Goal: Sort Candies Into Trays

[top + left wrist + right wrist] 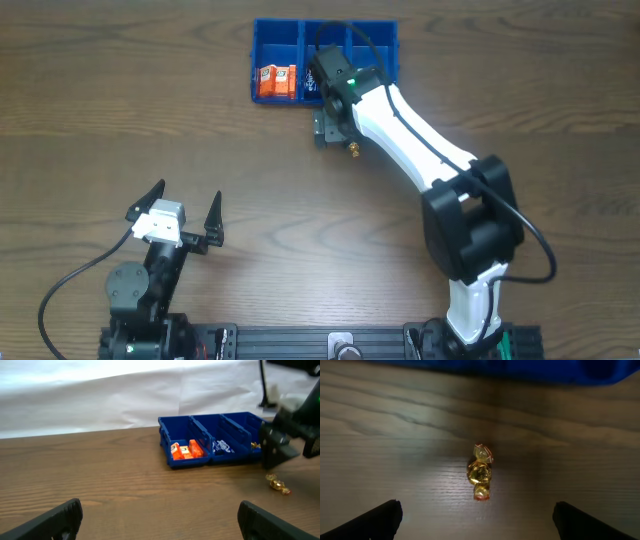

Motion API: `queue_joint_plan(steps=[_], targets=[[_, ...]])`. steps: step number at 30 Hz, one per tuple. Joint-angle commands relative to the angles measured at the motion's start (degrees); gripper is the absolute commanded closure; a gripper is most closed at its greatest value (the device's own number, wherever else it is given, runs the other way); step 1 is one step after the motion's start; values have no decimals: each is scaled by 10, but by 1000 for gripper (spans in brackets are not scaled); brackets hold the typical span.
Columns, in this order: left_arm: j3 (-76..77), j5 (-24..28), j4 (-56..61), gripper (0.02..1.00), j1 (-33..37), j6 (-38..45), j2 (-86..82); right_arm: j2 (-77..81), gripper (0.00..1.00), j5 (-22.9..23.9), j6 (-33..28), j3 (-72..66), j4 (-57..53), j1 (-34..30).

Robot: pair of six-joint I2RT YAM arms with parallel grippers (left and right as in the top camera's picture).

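Right gripper (480, 522) noted with fingers spread wide, nothing held. It is positioned over a gold-wrapped candy (480, 472), which is seen in the right wrist view lying on the wooden table (100, 120) in line with the gap between the two fingers and untouched by either. The candy is placed just in front of the blue tray (275, 35), apart from its front wall, near the tray's right half.

Left gripper (188, 195) recorded well back from the tray, near its own base, fingers likewise spread and empty.

Three compartments are counted in the tray. Orange candies (185, 450) are lodged in the left one; blue-wrapped candies (222, 446) are seen in the middle one. The right compartment is largely hidden by the right arm, and its contents cannot be told.
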Motion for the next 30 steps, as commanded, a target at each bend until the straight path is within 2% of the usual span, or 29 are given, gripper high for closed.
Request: queue_joint_plan(steps=[1, 8, 19, 30], targets=[[-12, 14, -18, 23, 2, -5, -4, 35, 1, -2, 16, -4, 16, -4], [-12, 14, -18, 20, 2, -5, -4, 57, 1, -5, 31, -5, 14, -14], [-12, 14, -19, 20, 2, -5, -4, 79, 1, -67, 36, -5, 24, -21], [-12, 14, -18, 20, 2, -5, -4, 80, 1, -64, 59, -5, 40, -26]])
